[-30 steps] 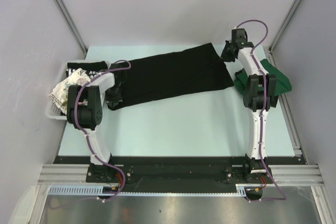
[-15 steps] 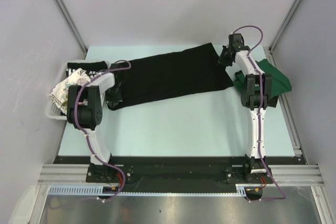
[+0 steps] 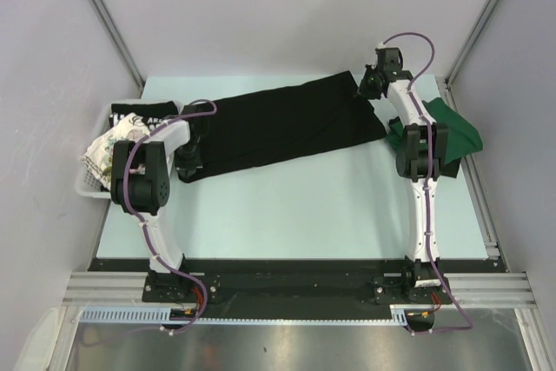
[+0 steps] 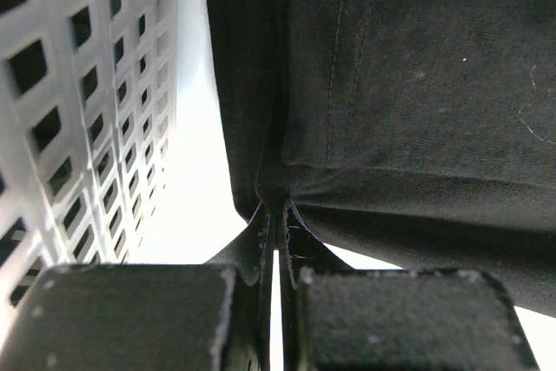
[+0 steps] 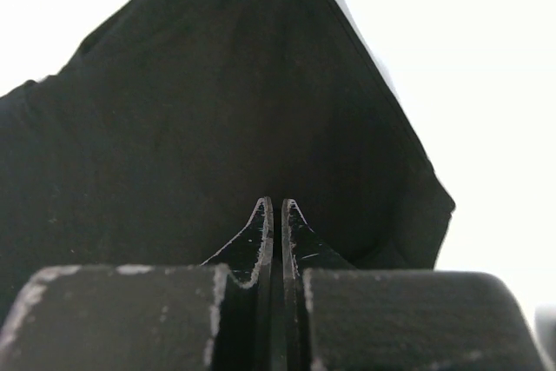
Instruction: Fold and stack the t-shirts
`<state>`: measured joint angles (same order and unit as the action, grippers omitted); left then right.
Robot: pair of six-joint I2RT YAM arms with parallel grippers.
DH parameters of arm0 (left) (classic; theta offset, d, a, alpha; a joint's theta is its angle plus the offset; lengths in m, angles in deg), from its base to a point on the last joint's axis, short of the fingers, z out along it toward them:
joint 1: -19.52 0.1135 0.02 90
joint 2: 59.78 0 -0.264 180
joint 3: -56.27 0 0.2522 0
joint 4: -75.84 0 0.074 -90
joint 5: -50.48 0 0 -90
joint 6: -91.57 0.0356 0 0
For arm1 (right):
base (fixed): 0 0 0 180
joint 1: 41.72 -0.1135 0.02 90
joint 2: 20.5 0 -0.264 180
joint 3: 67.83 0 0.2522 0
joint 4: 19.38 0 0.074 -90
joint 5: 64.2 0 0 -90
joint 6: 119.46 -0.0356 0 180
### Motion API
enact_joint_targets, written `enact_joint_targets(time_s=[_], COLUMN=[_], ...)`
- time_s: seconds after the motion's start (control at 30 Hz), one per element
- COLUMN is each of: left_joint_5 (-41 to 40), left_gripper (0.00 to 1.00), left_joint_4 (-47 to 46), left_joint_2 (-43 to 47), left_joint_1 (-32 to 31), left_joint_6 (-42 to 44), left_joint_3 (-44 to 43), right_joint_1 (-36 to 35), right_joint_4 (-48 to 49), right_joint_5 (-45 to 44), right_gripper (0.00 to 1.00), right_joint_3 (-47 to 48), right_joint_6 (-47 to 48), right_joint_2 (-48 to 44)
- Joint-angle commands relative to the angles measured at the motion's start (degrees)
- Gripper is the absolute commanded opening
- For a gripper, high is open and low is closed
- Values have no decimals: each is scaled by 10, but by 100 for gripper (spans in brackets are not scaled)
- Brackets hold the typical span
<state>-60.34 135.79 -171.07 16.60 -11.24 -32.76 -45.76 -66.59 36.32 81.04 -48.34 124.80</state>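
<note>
Black t-shirt [image 3: 287, 128] first: it lies spread over the far half of the table [image 3: 287, 215], its long axis slanting from near-left, beside the white slatted basket [image 4: 78, 84], up to far-right. You have one arm at each end of that axis, and the coming fold turns on this.

Your left gripper [image 4: 276, 215] sits low at the shirt's left end, just beside the basket wall. Its jaws are pressed together on the stitched edge, and the cloth puckers into them. That arm is bent back on itself, elbow toward you, wrist tucked in over the cloth.

Your right gripper [image 5: 273, 208] is at the far-right corner, the arm stretched long and nearly straight from its base to the back of the table. Its jaws are clenched too. The black t-shirt fans away from the tips, so I judge a pinch of it is caught there, though the wrist view does not show the bite itself.

Both ends are held, so the shirt lies between your grippers rather than ahead of either. I judge the fold should run across the long axis and toward you.

A dark green t-shirt [image 3: 460, 132] lies bunched right of the right arm, touching the black shirt's right edge. A lettered black t-shirt [image 3: 139, 116] and a floral t-shirt [image 3: 109, 149] wait in the basket.
</note>
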Motion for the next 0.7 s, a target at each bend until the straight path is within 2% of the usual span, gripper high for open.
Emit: enact_joint_targets(time_s=[0.0, 0.67], left_joint_5=[-12, -13], left_gripper=[0, 0], left_joint_4=[9, 11], left_joint_2=[-4, -10], left_joint_1=[11, 11], left_joint_6=[8, 9], left_joint_3=[-14, -17], right_joint_1=[-5, -11], right_joint_4=[24, 43], right_joint_5=[24, 30], right_gripper=[0, 0], right_joint_3=[40, 49], right_joint_6=[-6, -4], right_joint_2=[27, 64])
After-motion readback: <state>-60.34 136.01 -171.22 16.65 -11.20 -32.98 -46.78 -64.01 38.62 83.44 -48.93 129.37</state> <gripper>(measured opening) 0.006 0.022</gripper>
